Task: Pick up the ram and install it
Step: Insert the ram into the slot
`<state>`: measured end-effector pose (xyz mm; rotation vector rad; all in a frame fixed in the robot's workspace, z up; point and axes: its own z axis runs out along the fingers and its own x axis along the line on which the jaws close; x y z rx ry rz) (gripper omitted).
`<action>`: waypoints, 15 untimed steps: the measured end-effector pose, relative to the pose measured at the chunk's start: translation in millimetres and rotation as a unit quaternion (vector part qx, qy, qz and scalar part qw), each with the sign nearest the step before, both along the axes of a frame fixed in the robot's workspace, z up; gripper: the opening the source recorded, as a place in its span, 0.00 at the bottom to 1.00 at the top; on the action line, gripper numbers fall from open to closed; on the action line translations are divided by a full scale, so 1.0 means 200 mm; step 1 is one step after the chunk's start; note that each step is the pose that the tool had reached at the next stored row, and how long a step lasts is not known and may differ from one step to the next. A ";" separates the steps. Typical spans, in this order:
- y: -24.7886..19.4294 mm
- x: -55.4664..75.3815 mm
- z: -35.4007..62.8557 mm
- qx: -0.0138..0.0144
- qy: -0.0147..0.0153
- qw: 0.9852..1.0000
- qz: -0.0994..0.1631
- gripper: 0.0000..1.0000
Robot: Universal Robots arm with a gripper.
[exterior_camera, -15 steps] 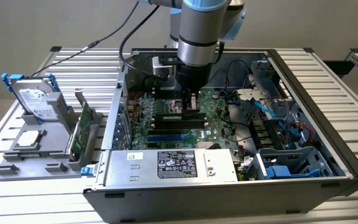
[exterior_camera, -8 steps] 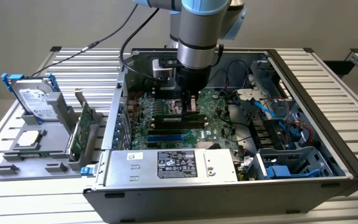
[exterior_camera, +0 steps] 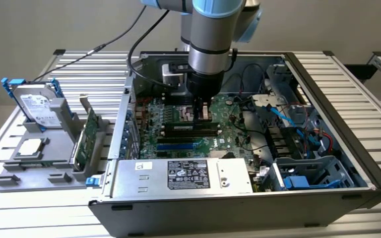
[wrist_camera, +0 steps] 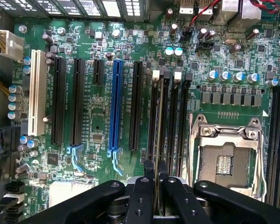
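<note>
My gripper [exterior_camera: 202,118] reaches down into the open computer case [exterior_camera: 349,163], just above the black memory slots [exterior_camera: 190,130] on the motherboard [exterior_camera: 152,141]. It is shut on the ram [exterior_camera: 202,112], which stands on edge between the fingers. In the wrist view the ram [wrist_camera: 158,126] appears as a thin strip seen edge-on, running lengthwise along one black memory slot. There the gripper [wrist_camera: 156,168] clamps the ram's upper edge. Two more black slots [wrist_camera: 176,126] lie beside it. I cannot tell whether the ram touches its slot.
A CPU socket [wrist_camera: 226,154] sits right beside the memory slots, with blue [wrist_camera: 115,107] and white [wrist_camera: 35,93] expansion slots on the other side. Cables [exterior_camera: 280,116] and a power supply [exterior_camera: 184,173] crowd the case. Outside, a grey rack holds a hard drive [exterior_camera: 35,106] and a green card [exterior_camera: 88,136].
</note>
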<state>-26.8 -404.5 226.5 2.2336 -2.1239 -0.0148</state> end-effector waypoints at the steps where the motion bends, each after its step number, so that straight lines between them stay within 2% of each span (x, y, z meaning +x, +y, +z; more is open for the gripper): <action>1: 0.000 0.00 -0.001 0.000 0.000 1.000 0.000 0.14; 15: -0.004 0.00 -0.017 -0.001 0.000 1.000 0.001 0.14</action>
